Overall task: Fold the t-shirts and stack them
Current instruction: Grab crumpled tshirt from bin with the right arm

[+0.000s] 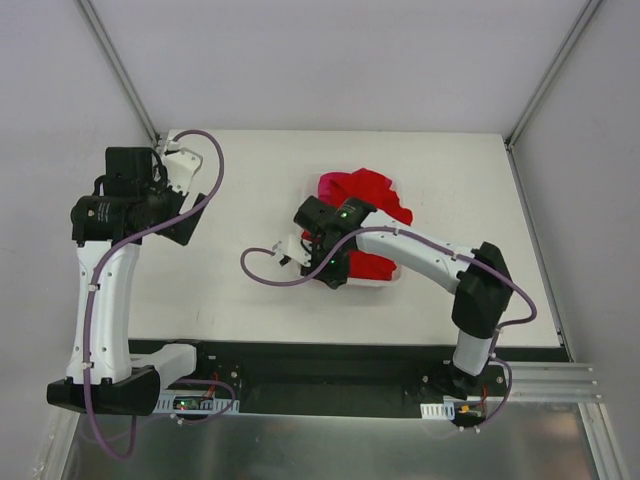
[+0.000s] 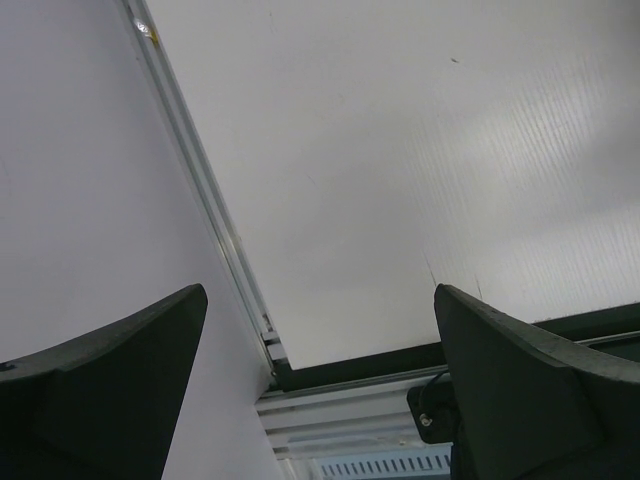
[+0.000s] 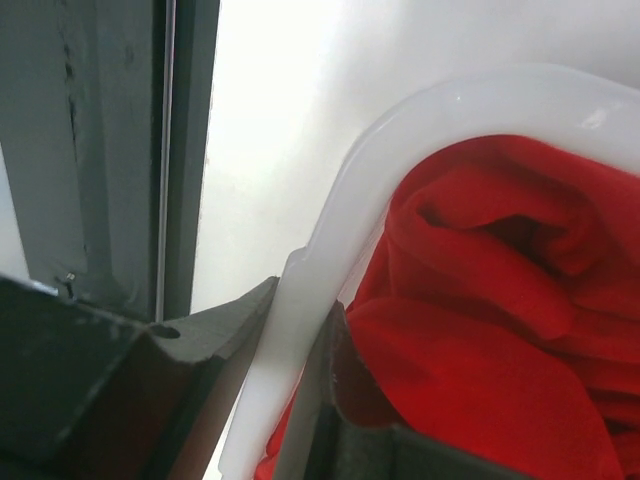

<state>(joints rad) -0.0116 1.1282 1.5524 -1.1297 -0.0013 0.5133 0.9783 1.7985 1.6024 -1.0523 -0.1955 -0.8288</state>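
Right jaws: the right gripper (image 3: 300, 330) is narrow, pinching the basket's (image 3: 480, 100) white rim, with one finger outside the wall and one inside against red cloth.
Left jaws: the left gripper (image 2: 320, 340) is spread wide and holds nothing. It is raised above the worktop's left edge.
Step in hand: probably shifting or tipping the basket to get at the shirts. No shirt lies on the worktop yet, so folding looks unstarted.
Doing it well: seat the pinch deep on the rim, since the plastic is smooth and thin and could slip out. Move the basket slowly and low so the heap does not spill in a lump. Check that the inner finger traps no cloth before pulling. Bring the left arm across only once the basket is steady, and draw out one shirt at a time.
Worktop: the worktop (image 1: 450, 180) is white, with bare surface on both sides of the basket.
Basket: it sits right of the worktop's middle, nearer the far edge, and is full.
T-shirts: the t-shirts (image 3: 480, 330) are bright red and crumpled together inside the basket, some spilling over its far-right rim. I cannot tell how many there are.
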